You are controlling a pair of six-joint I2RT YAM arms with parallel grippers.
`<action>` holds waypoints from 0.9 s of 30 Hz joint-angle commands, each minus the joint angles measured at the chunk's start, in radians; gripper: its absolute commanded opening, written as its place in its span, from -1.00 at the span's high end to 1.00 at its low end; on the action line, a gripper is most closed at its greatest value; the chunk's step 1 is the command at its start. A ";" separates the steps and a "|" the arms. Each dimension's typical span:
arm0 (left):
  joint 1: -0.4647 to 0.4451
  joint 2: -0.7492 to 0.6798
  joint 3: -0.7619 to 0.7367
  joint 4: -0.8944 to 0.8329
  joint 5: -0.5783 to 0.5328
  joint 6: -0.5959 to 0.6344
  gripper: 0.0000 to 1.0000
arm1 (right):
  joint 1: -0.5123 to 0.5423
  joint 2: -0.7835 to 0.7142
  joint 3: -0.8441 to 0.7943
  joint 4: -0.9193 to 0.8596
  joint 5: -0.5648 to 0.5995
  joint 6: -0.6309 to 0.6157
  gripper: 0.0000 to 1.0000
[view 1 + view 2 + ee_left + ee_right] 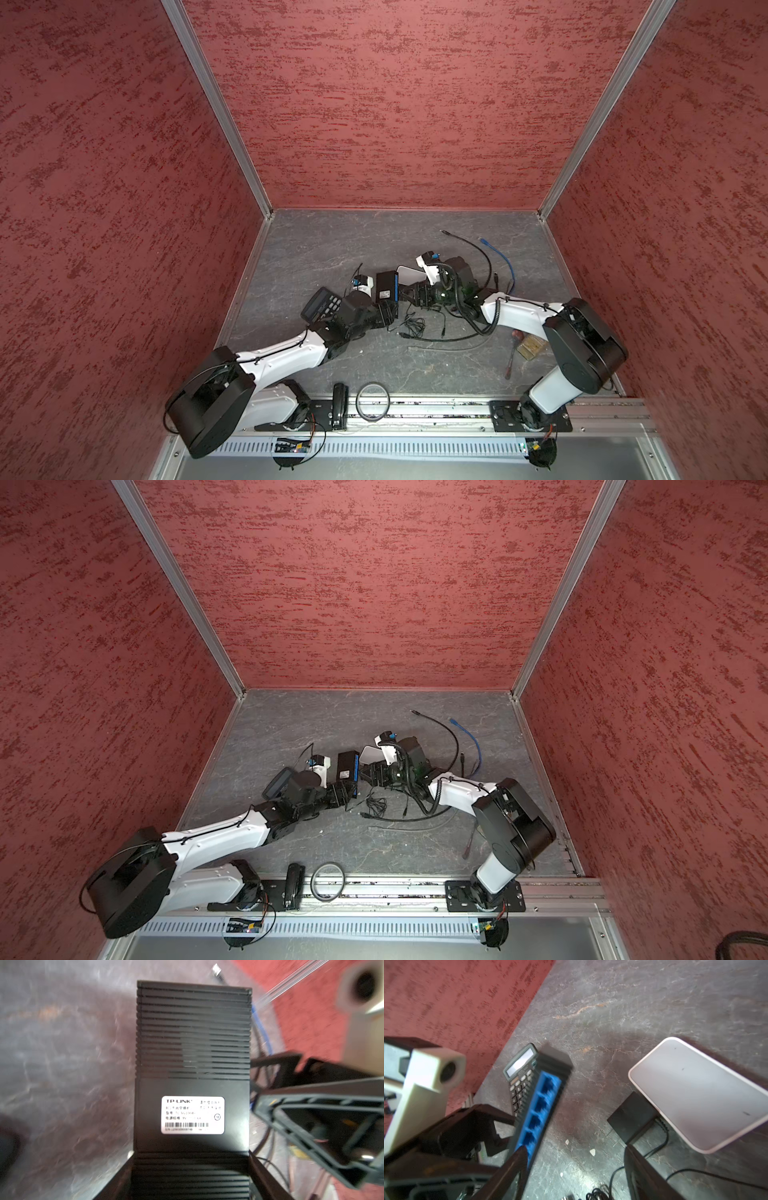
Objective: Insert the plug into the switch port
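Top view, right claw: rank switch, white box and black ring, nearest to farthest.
1. switch: just left of the right claw, port side facing it.
2. white box: close behind the claw, toward the back.
3. black ring: far off, at the front of the scene.

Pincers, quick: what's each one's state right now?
Left pincer: closed on the TP-Link switch.
Right pincer: open, holding nothing.

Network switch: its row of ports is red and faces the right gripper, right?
No, the ports are blue, not red; the right wrist view shows it. The network switch's row of ports does face the right gripper.
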 commanded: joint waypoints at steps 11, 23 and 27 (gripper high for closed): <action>0.069 -0.051 -0.049 0.358 0.268 0.016 0.36 | -0.066 -0.030 -0.021 0.391 -0.374 0.102 -0.52; 0.105 -0.069 -0.034 0.441 0.407 0.004 0.37 | -0.087 0.022 0.015 0.504 -0.491 0.124 -0.55; 0.104 -0.066 -0.029 0.476 0.434 -0.009 0.38 | -0.090 0.035 0.026 0.551 -0.512 0.152 -0.55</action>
